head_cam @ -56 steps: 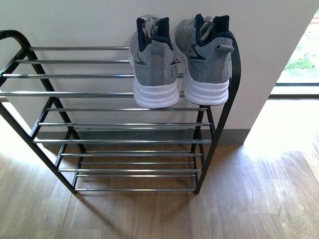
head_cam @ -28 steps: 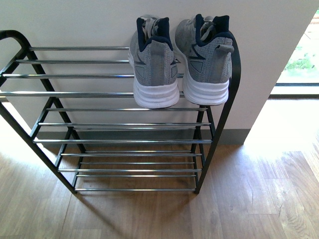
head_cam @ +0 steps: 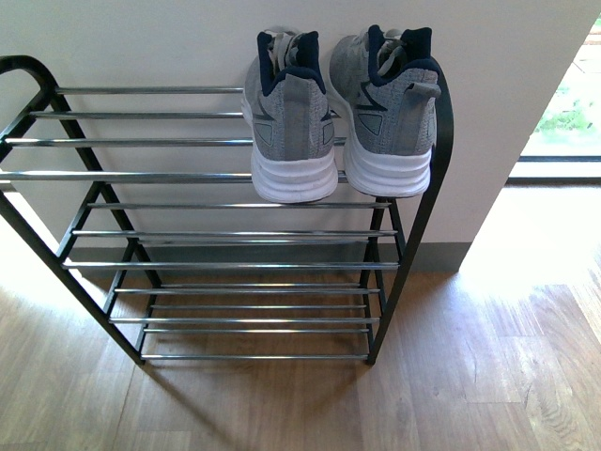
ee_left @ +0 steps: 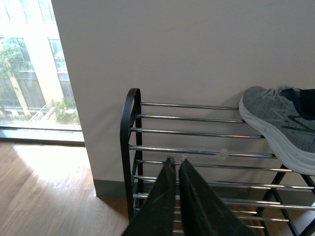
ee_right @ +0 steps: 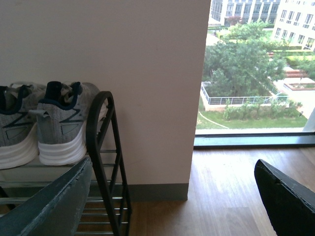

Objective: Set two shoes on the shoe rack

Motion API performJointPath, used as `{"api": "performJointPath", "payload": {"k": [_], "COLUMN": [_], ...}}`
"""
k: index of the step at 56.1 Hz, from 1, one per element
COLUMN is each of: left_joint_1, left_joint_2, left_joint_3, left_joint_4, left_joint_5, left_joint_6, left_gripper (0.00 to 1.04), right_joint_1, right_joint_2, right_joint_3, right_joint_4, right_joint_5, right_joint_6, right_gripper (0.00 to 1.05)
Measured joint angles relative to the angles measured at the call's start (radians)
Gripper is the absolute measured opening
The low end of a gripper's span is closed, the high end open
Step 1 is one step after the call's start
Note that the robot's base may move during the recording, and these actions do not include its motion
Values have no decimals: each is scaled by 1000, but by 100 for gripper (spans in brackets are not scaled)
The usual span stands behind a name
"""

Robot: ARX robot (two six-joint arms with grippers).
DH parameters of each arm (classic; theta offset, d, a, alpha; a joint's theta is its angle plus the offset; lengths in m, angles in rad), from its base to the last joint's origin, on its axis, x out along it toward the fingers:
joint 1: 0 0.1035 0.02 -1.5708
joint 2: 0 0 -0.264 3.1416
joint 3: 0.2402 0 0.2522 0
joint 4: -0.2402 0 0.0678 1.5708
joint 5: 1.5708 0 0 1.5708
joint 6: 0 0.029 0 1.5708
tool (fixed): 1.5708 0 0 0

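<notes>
Two grey knit shoes with white soles and navy collars stand side by side, heels toward me, at the right end of the shoe rack's (head_cam: 150, 176) top shelf: one shoe (head_cam: 291, 122) to the left, the other shoe (head_cam: 390, 113) against the black end frame. Neither arm shows in the front view. In the left wrist view my left gripper (ee_left: 176, 161) is shut and empty, off the rack's (ee_left: 197, 132) bare left part, with one shoe (ee_left: 280, 123) beyond. My right gripper (ee_right: 172, 179) is open and empty beside the rack's (ee_right: 101, 147) right end, where both shoes (ee_right: 61, 125) show.
The rack stands against a pale wall (head_cam: 141, 42) on a wooden floor (head_cam: 470, 376). A floor-length window (head_cam: 568, 103) lies to the right of the wall corner. Lower shelves of silver rods (head_cam: 235, 265) hold nothing.
</notes>
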Motion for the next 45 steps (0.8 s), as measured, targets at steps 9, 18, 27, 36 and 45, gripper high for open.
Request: {"api": "performJointPath", "payload": {"k": [9,18,27,36,45], "left_joint_1": [0,0,0,0,0], "left_joint_2": [0,0,0,0,0], "left_joint_3": [0,0,0,0,0], "left_joint_4": [0,0,0,0,0], "left_joint_5": [0,0,0,0,0], "left_joint_6": [0,0,0,3,3], "left_gripper": [35,63,88,95,95], "right_joint_1": [0,0,0,0,0], "right_joint_2": [0,0,0,0,0], "right_joint_3": [0,0,0,0,0], "right_joint_4": [0,0,0,0,0], "right_joint_5": [0,0,0,0,0], "right_joint_6": [0,0,0,0,0], "right_gripper": [96,96,96,96,96]}}
